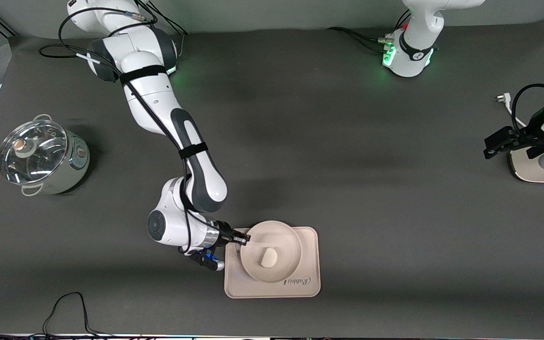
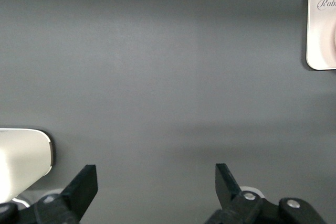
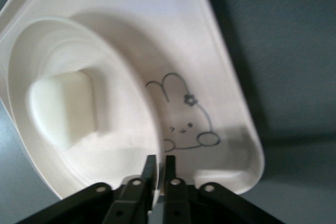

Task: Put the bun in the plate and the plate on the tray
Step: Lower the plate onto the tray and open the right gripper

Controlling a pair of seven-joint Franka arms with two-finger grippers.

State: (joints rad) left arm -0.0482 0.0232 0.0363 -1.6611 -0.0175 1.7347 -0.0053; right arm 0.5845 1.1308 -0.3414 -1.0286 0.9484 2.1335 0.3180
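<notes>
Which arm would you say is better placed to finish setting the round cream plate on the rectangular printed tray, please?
Right. The right pincer is shut on the rim of the round cream plate over the rectangular printed tray. The left pincer waits open at the left arm's end of the table.

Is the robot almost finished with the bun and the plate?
Nearly. The bun already lies in the plate, and the plate is over the tray. The right gripper is pinching the plate's rim, so letting go is what is left. The left gripper waits open at its own end of the table.
</notes>
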